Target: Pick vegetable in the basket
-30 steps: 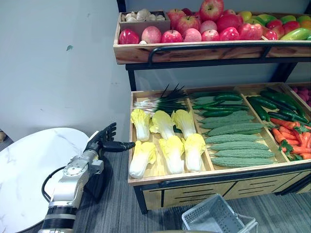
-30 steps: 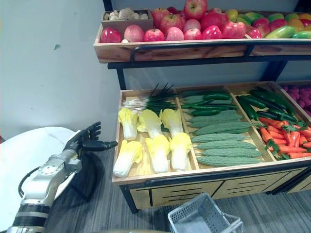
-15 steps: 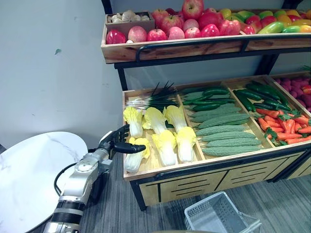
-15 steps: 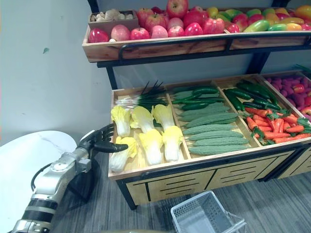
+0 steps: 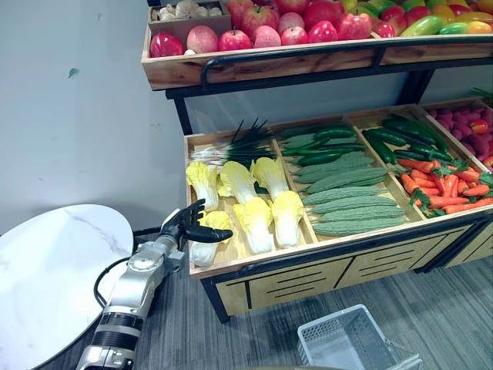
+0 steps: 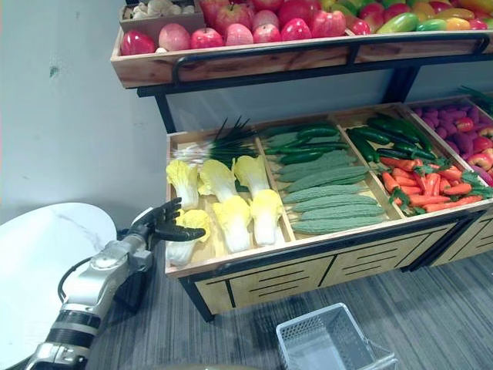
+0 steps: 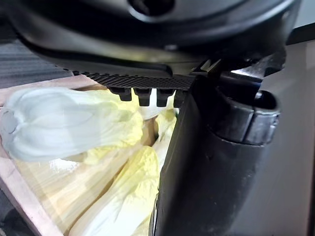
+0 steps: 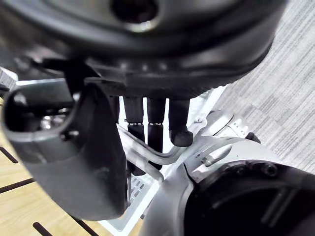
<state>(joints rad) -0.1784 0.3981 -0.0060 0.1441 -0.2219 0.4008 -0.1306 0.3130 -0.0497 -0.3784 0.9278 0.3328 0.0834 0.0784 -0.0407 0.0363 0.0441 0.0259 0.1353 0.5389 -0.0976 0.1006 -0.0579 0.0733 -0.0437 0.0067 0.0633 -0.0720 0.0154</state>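
Since a second ago my left hand [image 5: 187, 223] has crossed the shelf's left edge, and it now hovers at the front-left cabbage [image 5: 204, 250]. That cabbage lies in the shelf's [image 5: 323, 250] front left corner, pale stem toward the front rail. My fingers are spread and straight, thumb out across the leaves, holding nothing. I judge this the reach step. Next I must lower the hand, close it round the cabbage's body, and lift it clear of the front rail. The other cabbages [image 5: 254, 223] lie just beside it toward the middle and the left wall is near, so room is tight. My right hand [image 8: 74, 147] is curled round the handle of the basket [image 5: 328, 323], which sits below the shelf's front edge over open floor.
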